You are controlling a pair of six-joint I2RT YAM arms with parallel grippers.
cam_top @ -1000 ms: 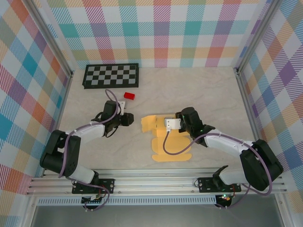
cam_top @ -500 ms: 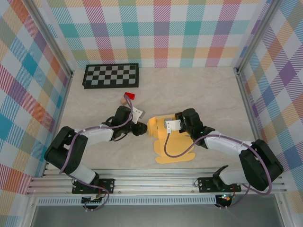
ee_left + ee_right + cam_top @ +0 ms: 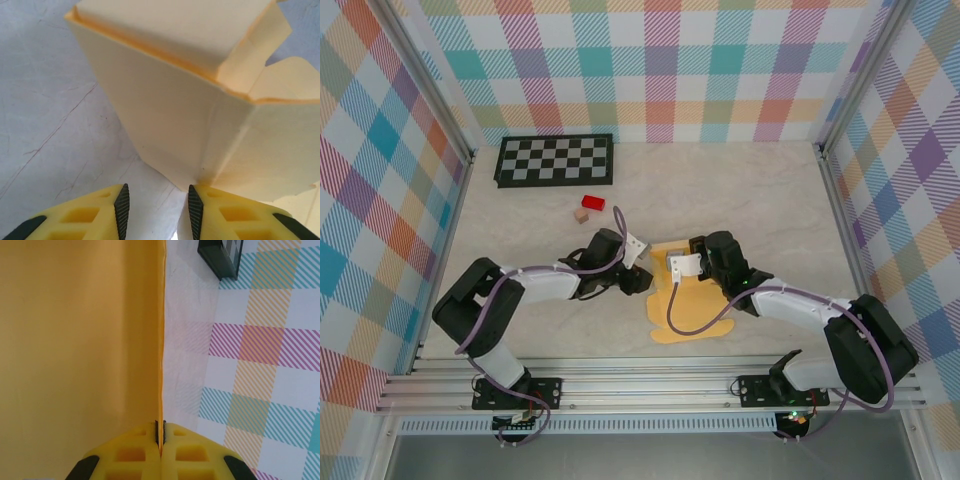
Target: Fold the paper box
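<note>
Checkerboard (image 3: 555,160) far left on tabletop (image 3: 770,200). Red block (image 3: 593,202) and tan cube (image 3: 581,215) just in front of it, well apart from box (image 3: 695,308).
Left pincer (image 3: 156,202): jaws part open, holding nothing. Raised box wall directly ahead, lower corner at one fingertip.
Box mid-tabletop between arms, partly folded, far part covered by wrists.
Right pincer (image 3: 160,432): clamped tight on upright box panel edge.

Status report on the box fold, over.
Right gripper shut on paper box edge. Left gripper open at its raised wall. Red block, tan cube well clear.
</note>
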